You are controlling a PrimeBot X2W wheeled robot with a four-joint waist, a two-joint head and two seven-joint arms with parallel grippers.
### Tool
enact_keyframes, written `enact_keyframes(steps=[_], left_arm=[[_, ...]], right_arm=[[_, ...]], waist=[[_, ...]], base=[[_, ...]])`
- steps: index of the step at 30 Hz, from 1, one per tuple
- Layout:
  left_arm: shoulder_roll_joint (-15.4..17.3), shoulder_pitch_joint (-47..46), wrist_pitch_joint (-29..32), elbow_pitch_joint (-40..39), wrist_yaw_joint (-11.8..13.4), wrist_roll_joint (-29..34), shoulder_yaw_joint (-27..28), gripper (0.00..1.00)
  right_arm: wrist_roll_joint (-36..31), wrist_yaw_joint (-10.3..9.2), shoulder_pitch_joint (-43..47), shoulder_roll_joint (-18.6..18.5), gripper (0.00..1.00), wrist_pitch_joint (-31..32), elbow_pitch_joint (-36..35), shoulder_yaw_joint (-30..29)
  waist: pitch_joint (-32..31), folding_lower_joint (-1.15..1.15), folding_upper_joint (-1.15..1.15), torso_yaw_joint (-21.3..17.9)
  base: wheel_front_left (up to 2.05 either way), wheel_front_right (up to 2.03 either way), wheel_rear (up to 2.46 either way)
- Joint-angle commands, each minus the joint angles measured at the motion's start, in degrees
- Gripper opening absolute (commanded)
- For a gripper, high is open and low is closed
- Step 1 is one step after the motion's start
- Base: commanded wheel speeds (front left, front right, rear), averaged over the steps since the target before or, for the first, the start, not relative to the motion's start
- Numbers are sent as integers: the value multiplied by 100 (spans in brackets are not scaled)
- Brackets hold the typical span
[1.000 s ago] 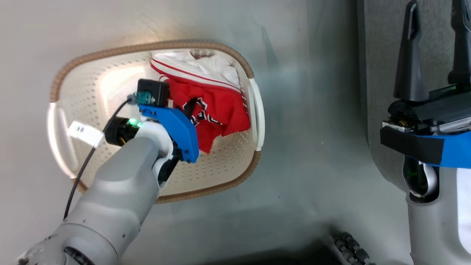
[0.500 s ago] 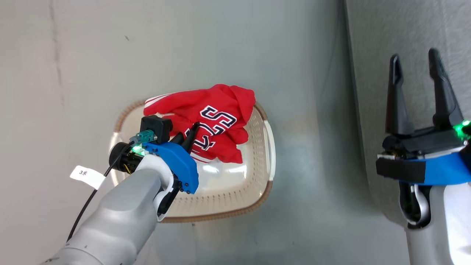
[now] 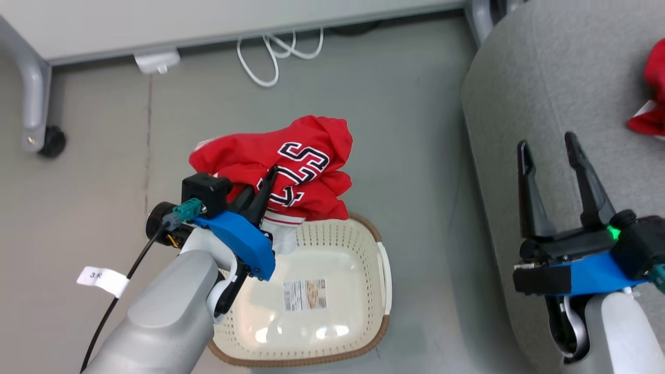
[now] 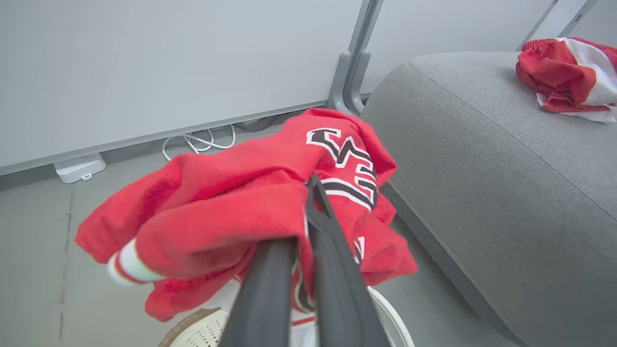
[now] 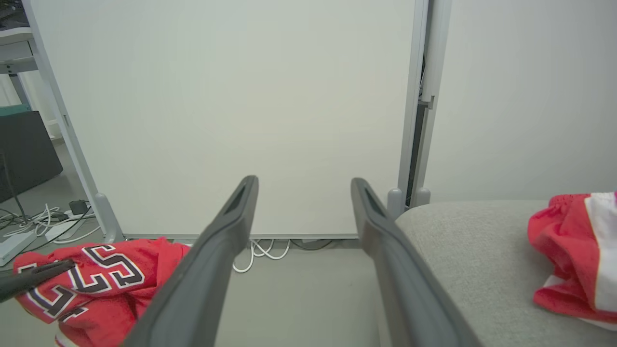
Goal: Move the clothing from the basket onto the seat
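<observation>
Grey floor [image 3: 426, 130] underneath, pale partition panel [image 3: 208, 21] along the back. Jaws of the left gripper [image 3: 260, 187] pinched narrow on the jersey [image 3: 306, 156], one dark finger lying across the cloth, the other buried under a fold. Red fabric bunched into a loose heap, dark white-edged letters turned upward, a white-trimmed edge drooping below. Lifted above the far rim of the basket [image 3: 385, 270]; lowest fold hanging right at that rim, contact impossible to judge. Cream perforated walls, brown woven-look band, a printed label [image 3: 305, 295] on the bare bottom. Jaws of the right gripper [image 3: 547, 141] spread wide, holding nothing, poised over the near edge of the seat [image 3: 545, 78]. Light-grey upholstery with a rounded edge, just right of the basket, a strip of floor between. Red-and-white shorts [image 3: 652, 104] crumpled farther along the cushion, well apart from both grippers. White cable [image 3: 270, 57] looped at the foot of the panel, a small white box [image 3: 156, 61] beside it, a black caster [image 3: 52, 141] at far left.
</observation>
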Motion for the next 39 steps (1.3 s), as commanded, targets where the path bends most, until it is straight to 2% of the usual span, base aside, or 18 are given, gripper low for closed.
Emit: enact_keyframes(steps=[1,8,15,31,35,39], left_arm=[[-21,114,-28,-119,-3,146,135,0],[-140,348,-29,-637,-3,637,547,0],[-161,324,-28,-1051,-3,819,538,0],[-179,131,-29,-1244,-3,846,334,0],[-203,152,-29,-1236,-3,851,305,0],[-234,110,-29,-1241,-3,862,277,0]], right_arm=[[32,3,173,-7,100,-4,48,17],[60,3,528,21,100,-4,192,144],[95,3,761,55,100,-4,266,214],[152,3,979,110,100,-4,282,277],[107,3,822,112,100,-4,214,430],[86,3,557,-50,100,-4,197,764]], waist=[[-511,2,0,-3],[-1145,2,0,-32],[-1542,2,0,-53],[-1769,2,0,17],[-1764,2,0,35],[-1731,2,0,58]], base=[[0,0,0],[0,0,0],[0,0,0],[0,0,0],[0,0,0],[0,0,0]])
